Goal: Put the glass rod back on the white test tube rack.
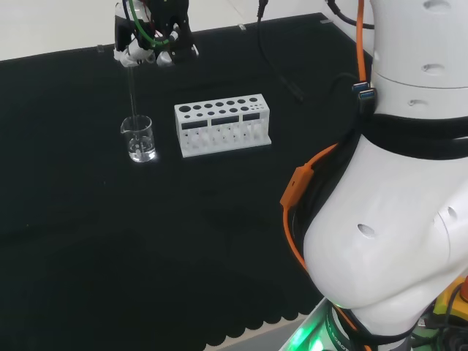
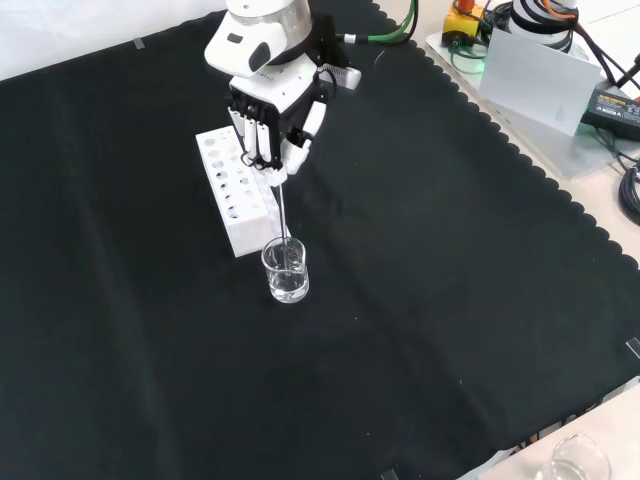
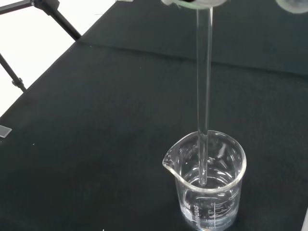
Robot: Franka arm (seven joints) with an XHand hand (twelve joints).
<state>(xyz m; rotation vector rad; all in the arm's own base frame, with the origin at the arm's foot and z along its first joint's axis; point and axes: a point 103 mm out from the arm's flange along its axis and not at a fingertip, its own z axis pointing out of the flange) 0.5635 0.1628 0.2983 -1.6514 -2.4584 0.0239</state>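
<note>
Robot hand has fingers curled, pinching the top end of the glass rod. Rod is a thin clear cylinder, hanging near vertical; its lower end sits inside the beaker, tip down in the clear liquid near the bottom per wrist view. Beaker: small clear glass, pour spout, printed graduations, standing upright on the tabletop, which is covered in matte black cloth with a scalloped edge. White test tube rack is a blocky white box with rows of round holes on top; in front view it's just behind the beaker, in head view just to the right, not touching.
</note>
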